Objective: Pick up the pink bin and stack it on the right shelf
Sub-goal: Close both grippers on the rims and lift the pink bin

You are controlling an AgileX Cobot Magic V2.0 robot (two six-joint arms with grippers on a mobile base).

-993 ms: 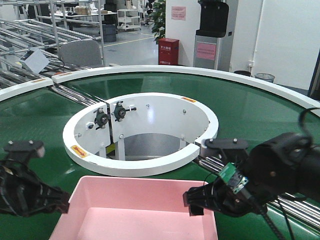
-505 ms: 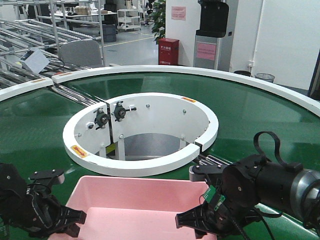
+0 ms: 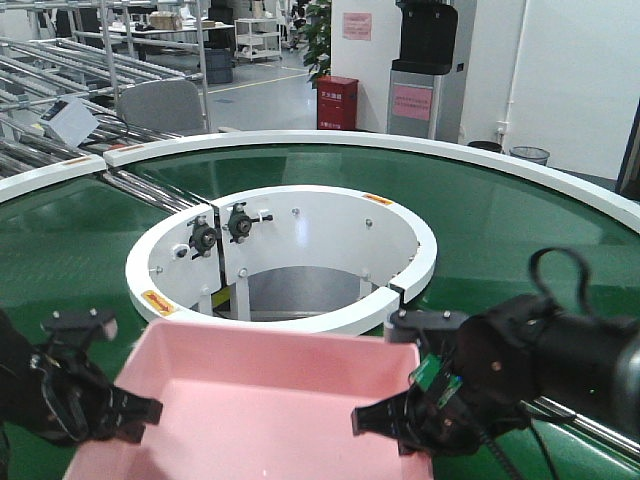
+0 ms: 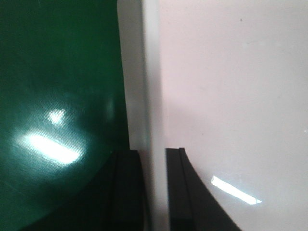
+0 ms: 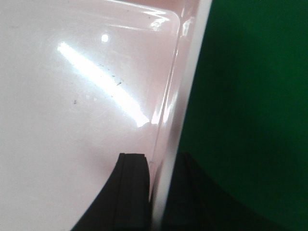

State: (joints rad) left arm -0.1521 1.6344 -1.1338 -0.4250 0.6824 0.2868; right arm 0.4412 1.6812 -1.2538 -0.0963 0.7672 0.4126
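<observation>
We see the pink bin [image 3: 270, 400] at the near edge of the front view, over the green conveyor belt [image 3: 500, 220]. Its far rim overlaps the white inner ring [image 3: 300, 330]. Our left claw [image 3: 138, 410] is clenched on the bin's left wall, its 2 fingers [image 4: 126, 192] straddling the rim. Our right claw [image 3: 372, 420] grasps the right wall the same way, 1 finger inside and 1 outside. We cannot tell whether the bin touches the belt.
</observation>
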